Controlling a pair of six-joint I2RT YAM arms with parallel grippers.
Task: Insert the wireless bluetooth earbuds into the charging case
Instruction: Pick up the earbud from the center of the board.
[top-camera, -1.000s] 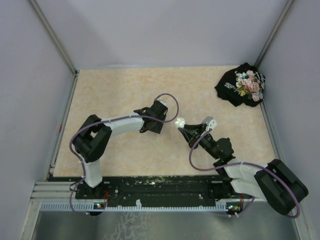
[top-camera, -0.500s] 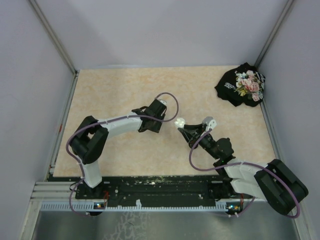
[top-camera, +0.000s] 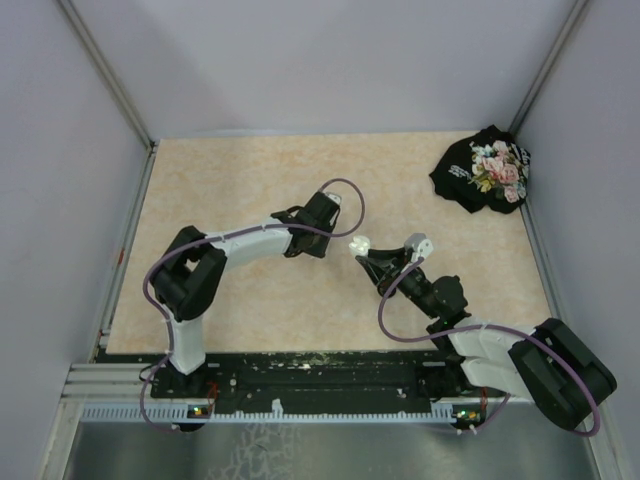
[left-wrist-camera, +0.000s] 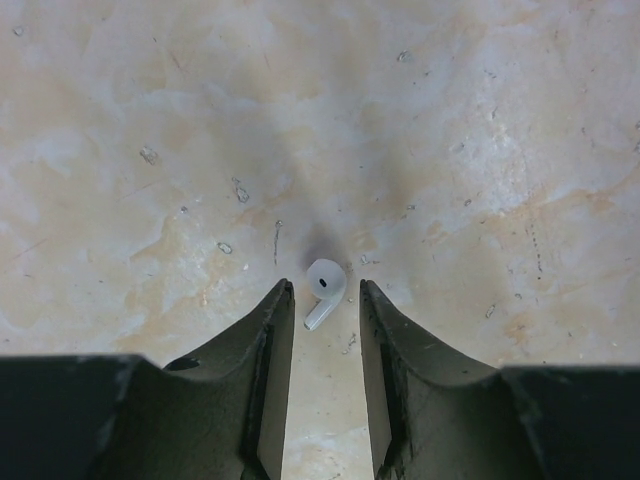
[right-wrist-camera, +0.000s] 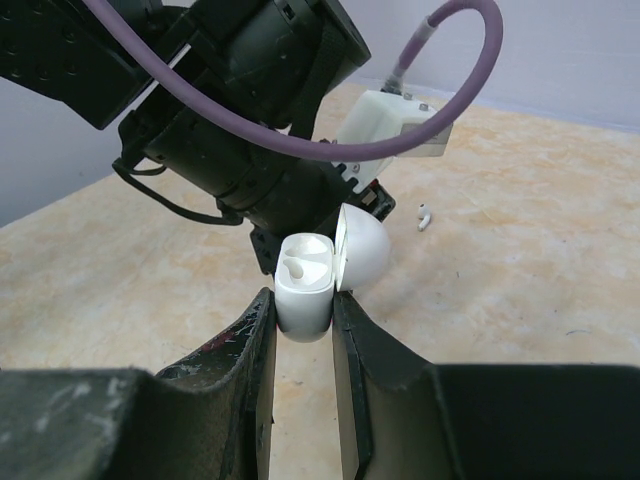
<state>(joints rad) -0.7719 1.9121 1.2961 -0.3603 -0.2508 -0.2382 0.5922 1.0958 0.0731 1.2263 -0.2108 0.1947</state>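
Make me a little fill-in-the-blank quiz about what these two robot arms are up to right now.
1. The right gripper clamps a charging case whose lid is ____.
2. Seated inside it is ____ earbud.
3. The left gripper, jaws apart, is at a loose earbud lying on the table; its colour is ____.
Missing words: open; one; white.
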